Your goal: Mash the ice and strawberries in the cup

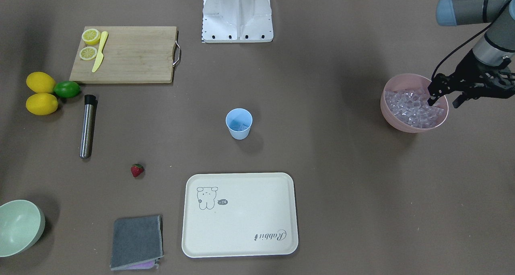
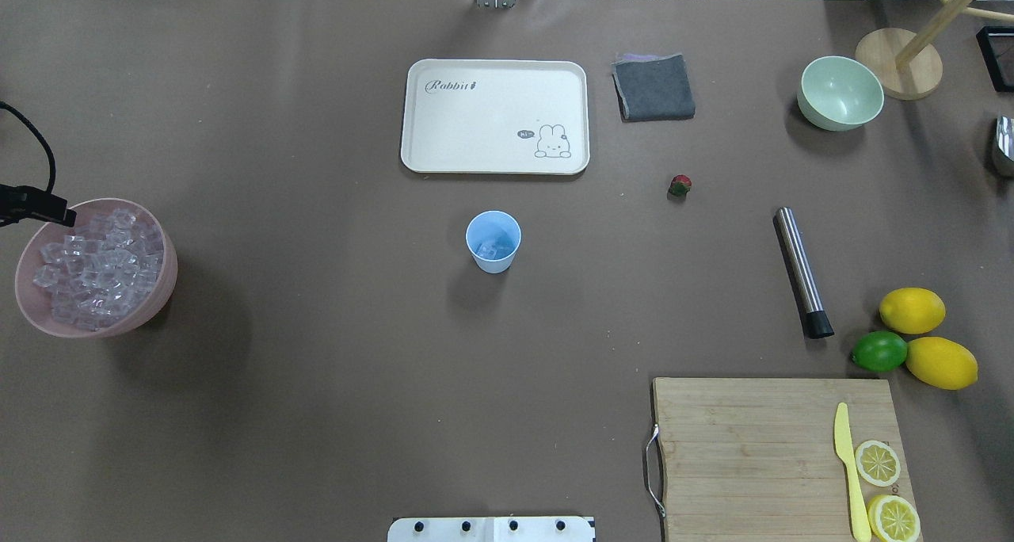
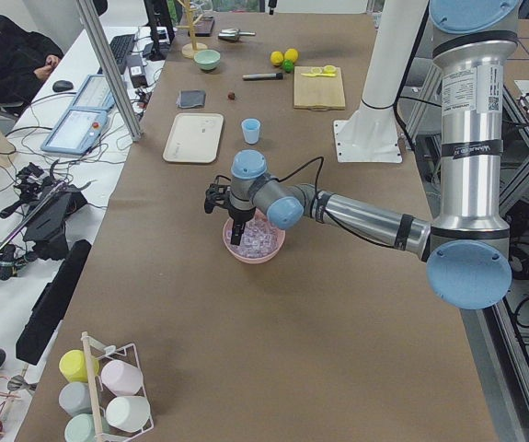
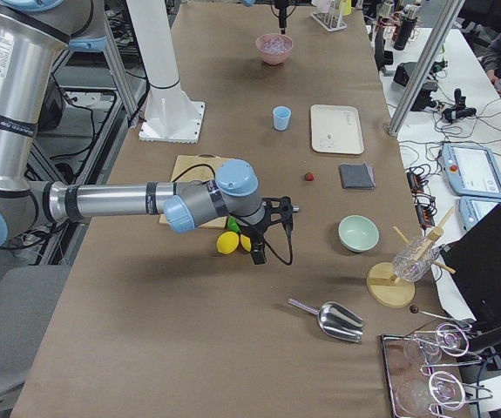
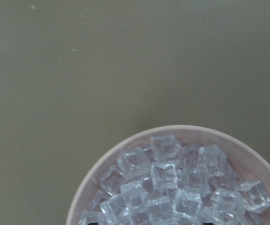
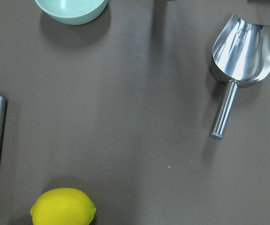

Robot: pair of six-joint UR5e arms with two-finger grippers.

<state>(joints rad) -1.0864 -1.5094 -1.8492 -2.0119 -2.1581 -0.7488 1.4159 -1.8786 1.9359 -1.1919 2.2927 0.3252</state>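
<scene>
Left gripper (image 1: pixel 444 103) held over ice (image 1: pixel 410 109) in pink bowl (image 1: pixel 396 126), well to the robot's left of the cup (image 1: pixel 239 124).
The left gripper's fingers are seen spread apart with nothing between them, one tip over the ice near the rim far from the cup. The cup is stood upright with a few cubes seen inside. The strawberry (image 1: pixel 137 170) is laid on the table to the robot's right of the cup, farther from the robot and apart from it. The right gripper (image 4: pixel 276 233) is held above the table far to the cup's right, near the lemons (image 4: pixel 227 243); it is wide open.
</scene>
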